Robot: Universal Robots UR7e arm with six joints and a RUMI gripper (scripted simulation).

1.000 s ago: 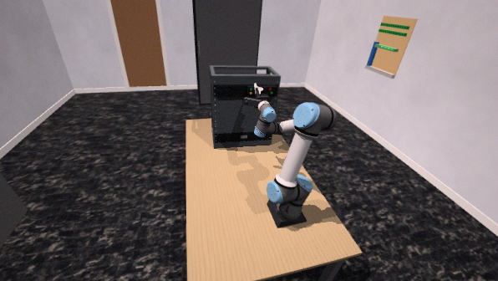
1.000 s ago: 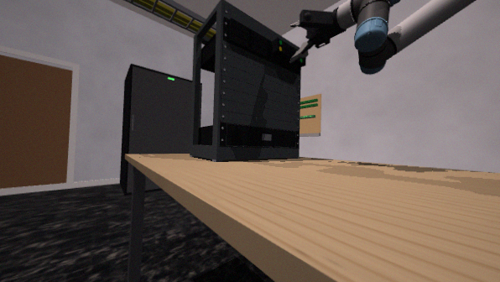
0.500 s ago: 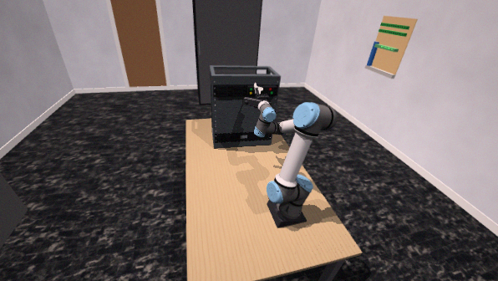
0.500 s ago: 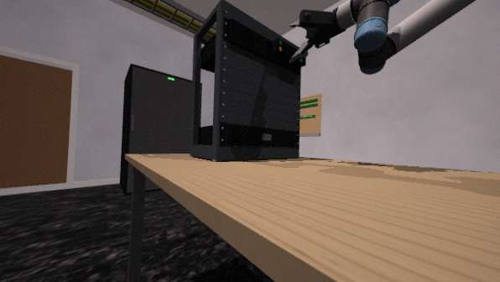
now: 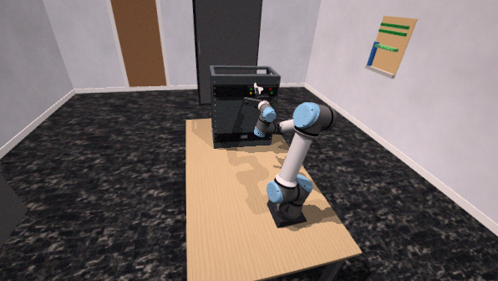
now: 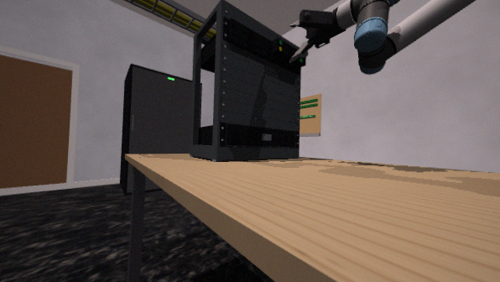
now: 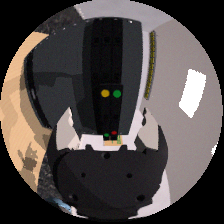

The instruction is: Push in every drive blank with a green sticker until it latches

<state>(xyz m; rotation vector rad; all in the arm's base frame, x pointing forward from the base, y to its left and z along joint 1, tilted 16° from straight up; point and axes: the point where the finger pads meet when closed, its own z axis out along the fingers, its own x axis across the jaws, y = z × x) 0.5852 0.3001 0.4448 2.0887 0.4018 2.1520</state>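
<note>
Now your gripper (image 5: 257, 89) is wide open and holds nothing. The rack (image 5: 245, 71) sits right in front of it, and the green sticker (image 7: 117, 93) is just ahead of its fingers (image 6: 299, 53).

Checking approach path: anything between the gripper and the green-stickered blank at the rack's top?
Nothing: in the wrist view the open gripper faces the green sticker with only bare panel between.

— Where did the gripper (image 5: 257, 89) sit?

— Wide open with nothing in it, up against the top front of the rack (image 5: 218, 109), between a green and a red sticker.

— And the arm?

— It trailed back and to the right, down to its base plate (image 5: 276, 222) on the table (image 5: 217, 217).
</note>
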